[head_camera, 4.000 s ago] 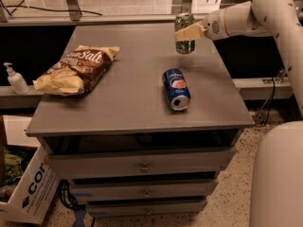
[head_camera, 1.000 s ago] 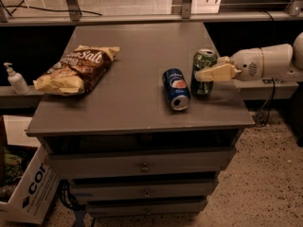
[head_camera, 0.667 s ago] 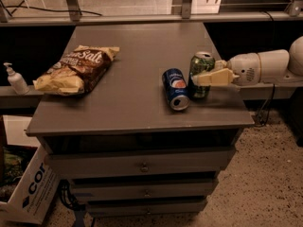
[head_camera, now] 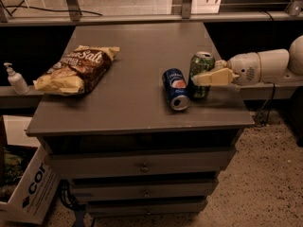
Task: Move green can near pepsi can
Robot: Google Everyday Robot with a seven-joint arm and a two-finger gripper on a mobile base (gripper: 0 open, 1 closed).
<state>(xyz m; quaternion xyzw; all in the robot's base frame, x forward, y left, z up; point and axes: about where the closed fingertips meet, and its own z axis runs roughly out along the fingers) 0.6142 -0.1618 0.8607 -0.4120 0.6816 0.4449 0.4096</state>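
Note:
The green can stands upright on the grey table, near its right edge. It is right beside the pepsi can, which lies on its side with its silver end toward the front. My gripper reaches in from the right and is opening around the green can. One cream finger crosses the can's front; the other is partly hidden behind it.
A brown chip bag lies on the table's left side. A soap bottle stands on a ledge to the left. A cardboard box sits on the floor at the lower left. Drawers are below the tabletop.
My gripper has carried the green can from the table's far right corner down and forward. Over the last second it moved slightly left, closer to the pepsi can.

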